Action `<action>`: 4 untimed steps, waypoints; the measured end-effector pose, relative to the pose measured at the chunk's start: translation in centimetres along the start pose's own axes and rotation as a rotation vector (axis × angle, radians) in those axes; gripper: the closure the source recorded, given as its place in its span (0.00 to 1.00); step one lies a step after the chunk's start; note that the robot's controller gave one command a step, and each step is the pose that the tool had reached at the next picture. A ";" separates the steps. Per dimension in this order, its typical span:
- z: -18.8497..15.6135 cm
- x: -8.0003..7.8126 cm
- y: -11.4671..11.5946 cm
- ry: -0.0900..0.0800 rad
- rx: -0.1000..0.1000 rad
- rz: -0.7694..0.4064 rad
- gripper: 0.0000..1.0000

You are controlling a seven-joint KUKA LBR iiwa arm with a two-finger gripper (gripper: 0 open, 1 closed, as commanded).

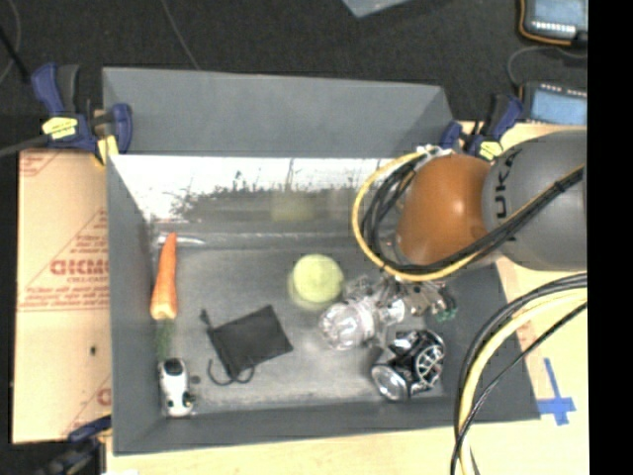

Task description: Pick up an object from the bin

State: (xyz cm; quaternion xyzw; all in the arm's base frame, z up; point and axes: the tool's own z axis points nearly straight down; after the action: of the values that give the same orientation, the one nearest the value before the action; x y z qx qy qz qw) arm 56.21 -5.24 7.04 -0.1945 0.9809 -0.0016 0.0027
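My gripper hangs low in the right half of the bin, under the arm's orange cover. Just left of it and touching or nearly touching lies a clear, shiny crumpled plastic thing. A black and silver wheel-like object lies right below the gripper, near the bin's front right. A yellow-green tennis ball rests a little further left, beside the clear thing.
A black cloth pouch with a cord lies in the middle front. An orange carrot lies along the left wall. A small white and black toy stands in the front left corner. Cables loop round the orange cover.
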 end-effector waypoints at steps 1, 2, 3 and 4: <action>0.0 0.0 0.0 0.000 0.000 -0.001 1.00; 0.0 0.0 0.0 0.000 0.000 -0.001 1.00; 0.0 0.0 0.0 -0.001 0.000 -0.002 0.00; 0.0 0.0 0.0 0.000 0.000 -0.002 1.00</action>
State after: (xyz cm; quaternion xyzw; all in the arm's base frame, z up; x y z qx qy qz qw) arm 56.21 -5.22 7.04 -0.1956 0.9807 -0.0017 0.0028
